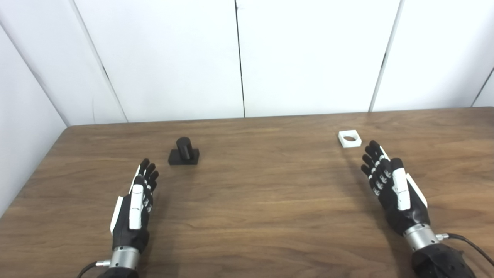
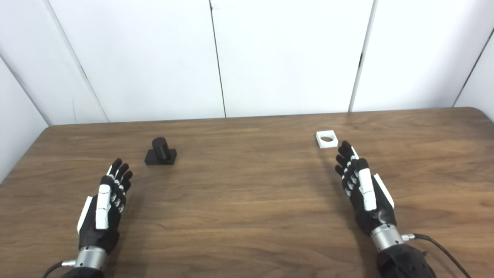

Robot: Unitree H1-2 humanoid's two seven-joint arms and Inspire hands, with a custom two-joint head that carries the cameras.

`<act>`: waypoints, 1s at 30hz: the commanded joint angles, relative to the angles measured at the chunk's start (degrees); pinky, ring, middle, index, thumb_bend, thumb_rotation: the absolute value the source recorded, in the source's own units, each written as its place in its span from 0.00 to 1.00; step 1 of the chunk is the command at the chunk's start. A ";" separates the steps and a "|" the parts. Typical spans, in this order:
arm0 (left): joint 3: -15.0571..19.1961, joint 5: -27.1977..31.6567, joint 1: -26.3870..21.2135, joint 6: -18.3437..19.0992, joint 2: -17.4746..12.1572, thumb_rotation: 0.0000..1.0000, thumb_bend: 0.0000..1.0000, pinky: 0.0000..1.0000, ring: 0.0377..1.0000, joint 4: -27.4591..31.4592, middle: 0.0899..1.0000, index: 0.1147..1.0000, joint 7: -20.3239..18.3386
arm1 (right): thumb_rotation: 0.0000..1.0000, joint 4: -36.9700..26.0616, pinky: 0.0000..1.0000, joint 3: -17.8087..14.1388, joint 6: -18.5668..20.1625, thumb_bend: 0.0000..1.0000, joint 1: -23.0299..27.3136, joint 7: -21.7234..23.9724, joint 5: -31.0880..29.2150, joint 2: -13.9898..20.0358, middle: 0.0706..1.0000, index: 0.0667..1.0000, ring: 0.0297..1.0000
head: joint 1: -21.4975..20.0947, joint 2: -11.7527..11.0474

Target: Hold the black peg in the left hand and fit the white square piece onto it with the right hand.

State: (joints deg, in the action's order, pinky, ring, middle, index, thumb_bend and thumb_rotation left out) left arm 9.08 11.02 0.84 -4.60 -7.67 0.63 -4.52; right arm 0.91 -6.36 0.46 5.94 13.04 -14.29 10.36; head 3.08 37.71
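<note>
The black peg (image 1: 184, 151), a short cylinder on a square base, stands upright on the wooden table (image 1: 254, 193) left of centre. My left hand (image 1: 137, 200) hovers open just short of it and a little to its left, fingers stretched forward, holding nothing. The white square piece (image 1: 350, 139) with a round hole lies flat toward the back right. My right hand (image 1: 389, 185) is open too, its fingertips (image 1: 374, 148) close to the near edge of the white piece without touching it.
White wall panels (image 1: 239, 58) rise behind the table's far edge. The table's left edge runs along a white side wall (image 1: 23, 135). A black cable (image 1: 469, 241) trails from the right wrist.
</note>
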 commanded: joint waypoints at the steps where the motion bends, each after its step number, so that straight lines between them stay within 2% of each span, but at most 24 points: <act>1: -0.45 -0.46 0.98 -0.05 0.56 1.00 0.58 1.00 0.98 -0.65 0.99 1.00 0.18 | 1.00 1.27 1.00 0.03 -1.01 0.65 -1.27 0.29 -1.14 -0.85 1.00 0.99 1.00 | -0.07 0.19; 12: -0.22 -0.77 0.85 -0.09 0.46 0.98 0.62 1.00 0.98 -0.79 0.98 0.99 0.62 | 1.00 2.04 1.00 0.11 -1.56 0.66 -0.94 0.39 -1.35 -1.09 1.00 0.99 1.00 | -0.34 0.05; 30: -0.15 -0.71 0.78 1.11 0.48 0.97 0.58 1.00 0.97 0.42 0.98 0.98 0.74 | 1.00 1.92 1.00 0.59 -1.31 0.64 -0.76 0.41 -0.82 -0.89 1.00 1.00 1.00 | -0.13 0.02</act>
State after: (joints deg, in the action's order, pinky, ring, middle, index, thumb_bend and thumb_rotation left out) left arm 9.14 10.81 0.76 -3.30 -7.69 0.75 -4.29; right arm 1.16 -6.21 0.39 6.02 13.05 -14.53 10.41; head 2.90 37.71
